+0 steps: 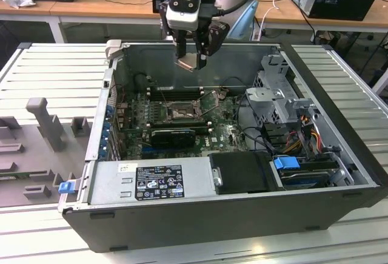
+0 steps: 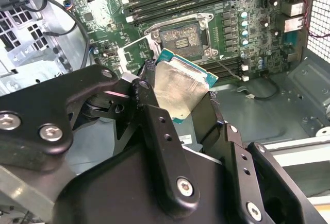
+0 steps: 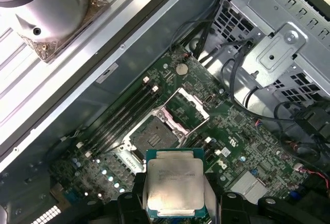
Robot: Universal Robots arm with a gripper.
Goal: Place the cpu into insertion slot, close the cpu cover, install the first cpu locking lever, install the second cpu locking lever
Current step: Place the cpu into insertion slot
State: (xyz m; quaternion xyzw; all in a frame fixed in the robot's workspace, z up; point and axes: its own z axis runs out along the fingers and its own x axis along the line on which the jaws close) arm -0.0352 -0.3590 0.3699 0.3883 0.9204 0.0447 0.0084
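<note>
Gripper (image 1: 193, 64) shut on the chip (image 3: 174, 185), one finger on each of two opposite edges, pale metal face toward both wrist cameras. Chip hangs tilted in the air, well above the green board (image 3: 242, 131) and apart from the socket (image 3: 149, 137). Socket sits open, contact field bare. Cover (image 3: 172, 120) is flipped up off it, standing at one edge of the socket. Long black memory slots (image 3: 124, 116) run just beside the socket. Board sits inside an open computer case (image 1: 200, 215), which lies on a slatted metal table (image 1: 54, 70).
</note>
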